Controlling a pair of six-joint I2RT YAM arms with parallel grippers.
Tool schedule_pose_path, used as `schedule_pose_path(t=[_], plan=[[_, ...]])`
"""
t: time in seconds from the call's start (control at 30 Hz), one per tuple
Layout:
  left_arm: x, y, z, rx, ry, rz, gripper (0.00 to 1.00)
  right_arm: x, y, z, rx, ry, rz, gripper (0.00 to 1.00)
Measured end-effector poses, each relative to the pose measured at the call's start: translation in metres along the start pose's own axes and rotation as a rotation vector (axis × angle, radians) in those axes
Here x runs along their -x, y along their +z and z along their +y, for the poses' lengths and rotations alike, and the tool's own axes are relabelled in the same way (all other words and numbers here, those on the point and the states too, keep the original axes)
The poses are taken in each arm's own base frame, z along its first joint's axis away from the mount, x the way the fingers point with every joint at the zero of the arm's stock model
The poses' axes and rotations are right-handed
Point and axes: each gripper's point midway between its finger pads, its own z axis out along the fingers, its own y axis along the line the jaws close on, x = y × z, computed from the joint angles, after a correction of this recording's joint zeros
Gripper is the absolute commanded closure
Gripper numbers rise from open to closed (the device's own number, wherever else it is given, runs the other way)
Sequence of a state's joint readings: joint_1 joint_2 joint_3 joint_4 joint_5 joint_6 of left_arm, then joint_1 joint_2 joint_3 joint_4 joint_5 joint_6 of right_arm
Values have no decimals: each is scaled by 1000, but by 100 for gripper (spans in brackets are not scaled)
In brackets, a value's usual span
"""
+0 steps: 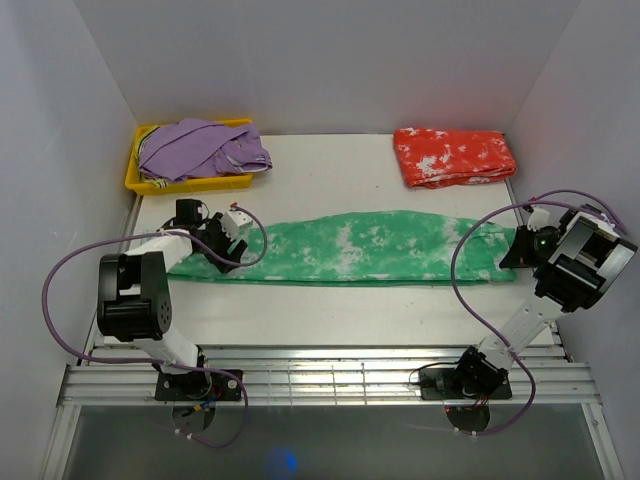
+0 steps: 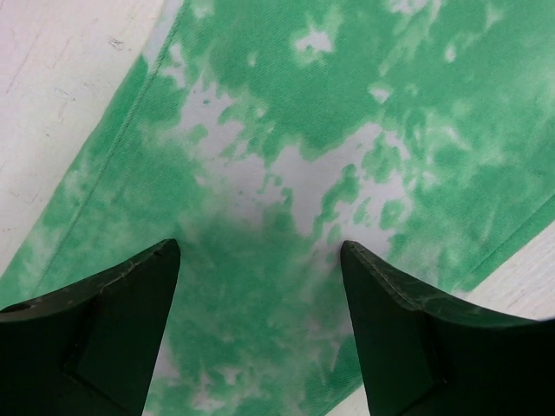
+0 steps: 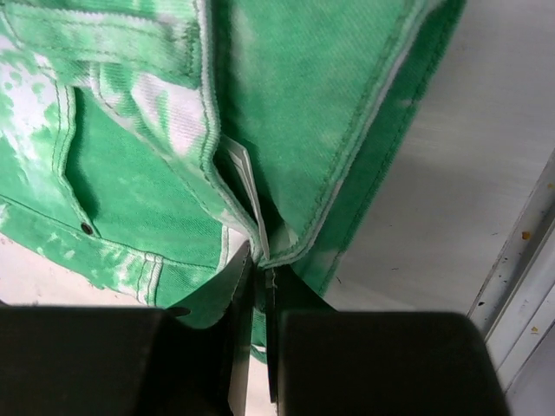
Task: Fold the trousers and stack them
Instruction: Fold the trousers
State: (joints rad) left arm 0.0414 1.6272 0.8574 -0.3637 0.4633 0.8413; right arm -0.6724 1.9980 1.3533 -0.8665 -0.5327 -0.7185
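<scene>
White table [image 1: 330,170] bears green trousers [image 1: 360,250], stretched flat, white-blotched.

The left hand [image 2: 258,260] is over the green trousers [image 2: 347,130], its two dark fingers [image 2: 113,329] wide apart. Green cloth with white blotches shows in the gap between them. The cloth lies flat on the white desk [image 2: 52,95], seen top left and bottom right. A seam [image 2: 117,147] runs along the cloth's left edge.
</scene>
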Motion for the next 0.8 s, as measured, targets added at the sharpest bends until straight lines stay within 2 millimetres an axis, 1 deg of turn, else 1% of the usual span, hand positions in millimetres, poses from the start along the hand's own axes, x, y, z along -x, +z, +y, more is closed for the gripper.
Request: schedule_pose_path(t=[0.1,0.2,0.23,0.3,0.33,0.37,0.4,0.43,0.5,0.53,0.57,0.6,0.63,0.67,0.73,0.77,0.8], plan=[[-1,-4,-5,-5,63,-7,13,-2,0,0,-14,-60,-9,92],[-12,-13,-24,-46,118,12,14,-10,-2,4,-26,-126,-9,92],[-15,-16,-30,-62,128,20,14,-14,-3,5,-32,-152,-5,91],[-24,-23,-45,-102,151,40,12,-23,-6,7,-42,-200,10,84],[-28,-27,-52,-122,160,51,11,-27,-8,8,-45,-222,18,69],[-32,-31,-60,-145,165,58,8,-32,-10,9,-47,-235,34,58],[-35,-35,-67,-163,168,69,6,-37,-12,9,-51,-251,59,50],[-38,-40,-74,-184,163,82,5,-41,-14,13,-33,-260,76,37],[-35,-47,-79,-209,148,86,2,-48,-20,16,-22,-278,120,25],[-28,-51,-78,-216,131,77,2,-50,-24,19,-11,-284,138,18],[-17,-54,-73,-216,116,62,2,-50,-29,21,-4,-293,151,17],[1,-57,-65,-214,97,36,2,-45,-35,23,1,-303,150,17],[24,-58,-52,-201,85,-3,2,-36,-42,25,4,-316,141,17],[46,-59,-38,-185,79,-40,2,-23,-51,28,1,-330,123,17],[99,-56,-16,-154,77,-129,2,12,-64,35,-10,-378,54,19],[122,-53,-12,-152,78,-166,2,31,-69,42,-13,-405,19,19],[145,-48,-13,-161,82,-198,2,48,-71,52,-9,-432,-12,19]])
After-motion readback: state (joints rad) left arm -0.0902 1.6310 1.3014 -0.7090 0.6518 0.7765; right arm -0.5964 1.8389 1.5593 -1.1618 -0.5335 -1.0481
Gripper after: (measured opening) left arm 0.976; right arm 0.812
